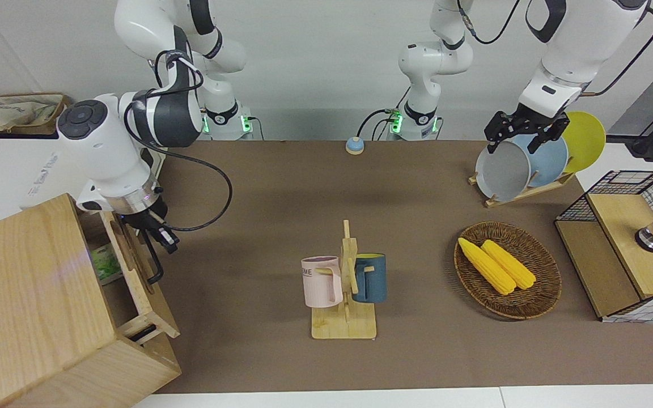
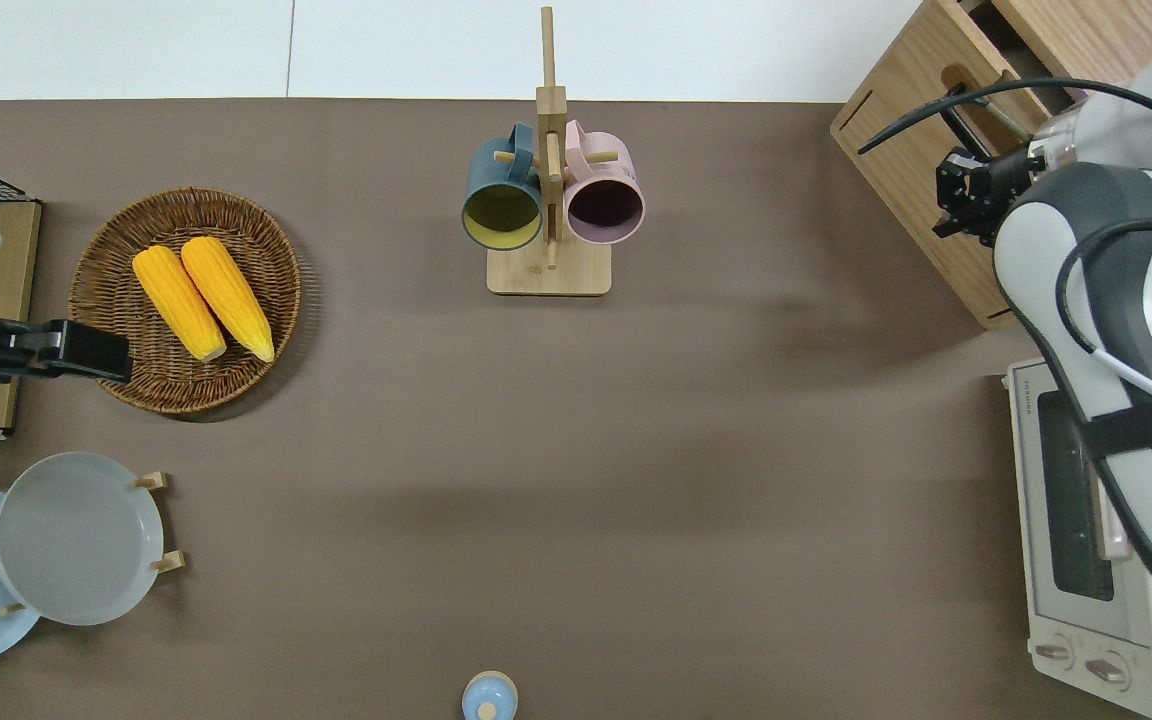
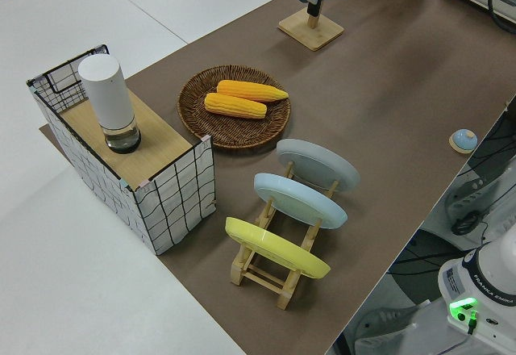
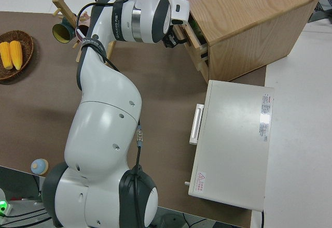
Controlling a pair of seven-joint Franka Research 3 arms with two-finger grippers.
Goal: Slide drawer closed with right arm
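Note:
The drawer [image 1: 146, 306] of the pale wooden cabinet [image 1: 26, 294] stands partly pulled out, with a green packet inside it. Its black bar handle [image 1: 155, 265] sticks out from the light-wood front [image 2: 911, 170]. My right gripper [image 1: 161, 233] is right at the drawer front, at the end of the handle nearer to the robots. In the overhead view the right gripper [image 2: 968, 190] hangs over the front panel, and in the right side view it [image 4: 174, 35] sits against the drawer front [image 4: 196, 49]. The left arm is parked, its gripper [image 1: 514, 141] open and empty.
A white toaster oven [image 2: 1096, 560] sits nearer to the robots than the cabinet. Mid-table stands a wooden mug rack [image 1: 344, 326] with two mugs. Toward the left arm's end are a wicker basket [image 1: 547, 283] with two corn cobs, a plate rack [image 1: 522, 195] and a wire-mesh box [image 1: 621, 226].

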